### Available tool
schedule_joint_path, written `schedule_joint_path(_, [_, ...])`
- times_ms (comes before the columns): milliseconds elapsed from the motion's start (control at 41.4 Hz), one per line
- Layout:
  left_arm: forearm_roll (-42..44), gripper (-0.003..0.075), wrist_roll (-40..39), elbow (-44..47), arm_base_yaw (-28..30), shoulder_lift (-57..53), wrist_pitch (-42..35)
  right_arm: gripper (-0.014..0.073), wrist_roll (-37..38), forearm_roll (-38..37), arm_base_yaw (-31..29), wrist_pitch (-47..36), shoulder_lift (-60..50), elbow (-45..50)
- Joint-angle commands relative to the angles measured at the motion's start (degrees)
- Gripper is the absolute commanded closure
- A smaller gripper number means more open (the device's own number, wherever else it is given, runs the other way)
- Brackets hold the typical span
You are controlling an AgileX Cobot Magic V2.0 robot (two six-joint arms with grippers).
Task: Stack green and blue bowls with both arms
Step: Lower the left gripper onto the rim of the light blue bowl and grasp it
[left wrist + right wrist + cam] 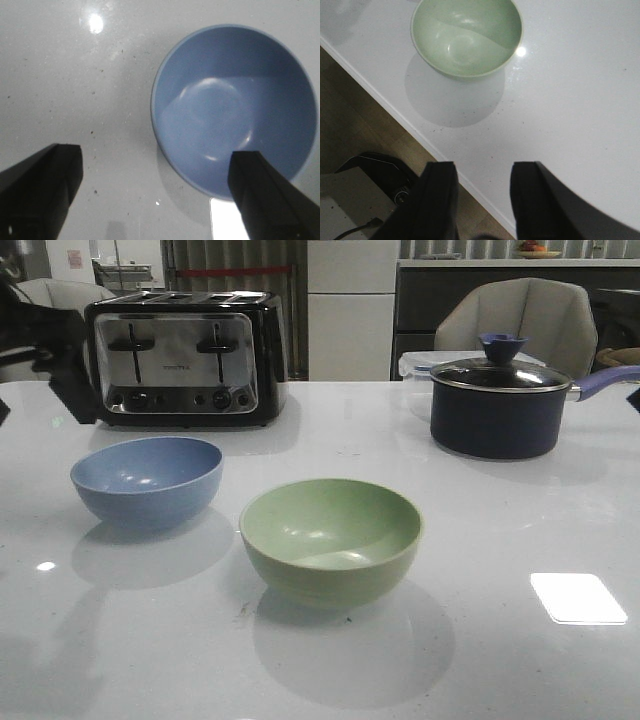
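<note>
Bowls first: the blue bowl [147, 480] and the green bowl [331, 540] both sit upright and empty on the white table [480, 640], near each other but apart, so nothing is stacked yet. In the front view the blue one lies at about 10 o'clock from the green one, and the green one is nearer the table's front edge.

Your left gripper [150, 192] hangs above the table with its jaws spread wide and holding nothing. The blue bowl [235, 112] lies ahead of it in the left wrist view, one finger [265, 195] crossing in front of the bowl's rim; you cannot tell from this view whether it touches.

Your right gripper [482, 200] hovers over the table's front edge, floor showing under one side. Its jaws stand partly open and empty, and the green bowl [467, 37] is well ahead of them, untouched.

Your left gripper shows in the front view, at the far left edge near the toaster.

By my judgement the task is at its very start. Left to do: grasp one bowl, lift it, carry it over the other, and set it inside. The toaster [185, 358] and saucepan [500, 400] stand at the back, out of the way.
</note>
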Motion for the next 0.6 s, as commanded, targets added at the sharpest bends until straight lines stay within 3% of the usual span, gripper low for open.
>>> schedule_joint_path(0, [-1.9,0.0087,0.1,-4.5,-0.3,2.2,-2.6,0.0205,-0.4,0.1,-0.1,-3.0,-0.7,-1.5])
schedule_joint_path(314, [-2.9,0.0097,0.0,-7.5,-0.3,10.3,-6.3,0.0205,-0.4,0.1,-0.1,-3.0,-0.7,-1.5])
schedule_joint_path(386, [-3.6,0.0150,0.0,-7.5,-0.3,10.4,-6.4,0.0205,-0.4,0.1,-0.1,-3.0,-0.7,-1.5])
schedule_joint_path(579, [-3.6,0.0386,0.0,-7.5,-0.3,10.4,-6.6,0.0205,-0.4,0.1,-0.1,-3.0,-0.7,-1.5])
